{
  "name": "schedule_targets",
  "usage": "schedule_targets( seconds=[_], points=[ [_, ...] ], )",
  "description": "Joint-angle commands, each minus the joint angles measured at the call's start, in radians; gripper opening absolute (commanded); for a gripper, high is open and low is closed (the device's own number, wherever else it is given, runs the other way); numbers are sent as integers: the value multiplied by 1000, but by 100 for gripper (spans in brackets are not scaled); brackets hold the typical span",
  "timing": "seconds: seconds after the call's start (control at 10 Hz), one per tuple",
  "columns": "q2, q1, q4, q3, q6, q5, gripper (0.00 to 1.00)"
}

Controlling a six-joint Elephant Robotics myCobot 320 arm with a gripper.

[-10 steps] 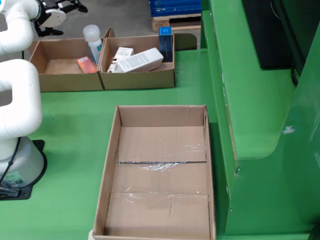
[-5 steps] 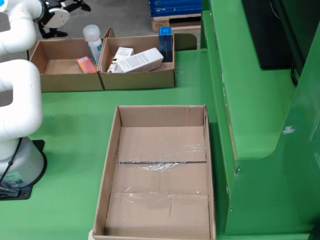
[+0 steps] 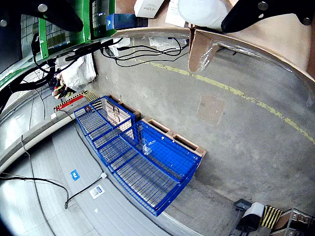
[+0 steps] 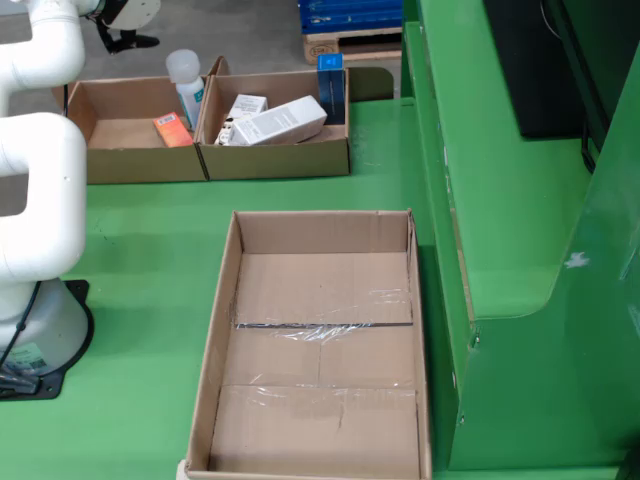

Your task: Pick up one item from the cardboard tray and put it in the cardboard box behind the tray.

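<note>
In the fixed view from above, two cardboard trays stand at the back. The left tray (image 4: 130,165) holds a small orange box (image 4: 172,128) and a white bottle (image 4: 186,85). The right tray (image 4: 280,160) holds a long white box (image 4: 280,120), a smaller white box (image 4: 243,106) and a blue box (image 4: 331,85). A large empty cardboard box (image 4: 320,340) lies in front. My gripper (image 4: 128,40) hangs beyond the left tray's far edge, half cut off by the frame top. In the view that rides on the gripper, the gripper (image 3: 152,24) is open and empty, with the bottle's cap (image 3: 202,11) at the top edge.
The white arm's base (image 4: 35,330) stands left of the large box. A raised green ledge (image 4: 500,200) walls the table's right side. The gripper's view looks down past the table edge to a concrete floor with blue wire cages (image 3: 138,157) and cables.
In the view from above, the gripper has drifted up and slightly right toward the frame's top edge, farther from the left tray. The items in the trays have not moved.
</note>
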Motion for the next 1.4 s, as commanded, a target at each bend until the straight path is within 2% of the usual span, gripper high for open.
schedule_targets(
  seconds=[0.0, 0.2, 0.3, 0.4, 0.6, 0.8, 1.3],
  points=[
    [76, -37, 12, 28, 18, -10, 100],
    [86, -39, 12, 28, 68, -9, 100],
    [85, -2, 12, 28, 195, -9, 100],
    [74, 16, 12, 28, 240, -9, 100],
    [55, 5, 12, 28, 272, -9, 100],
    [43, 9, 12, 28, 234, -9, 100],
    [23, 8, 12, 28, 246, -9, 100]
  ],
)
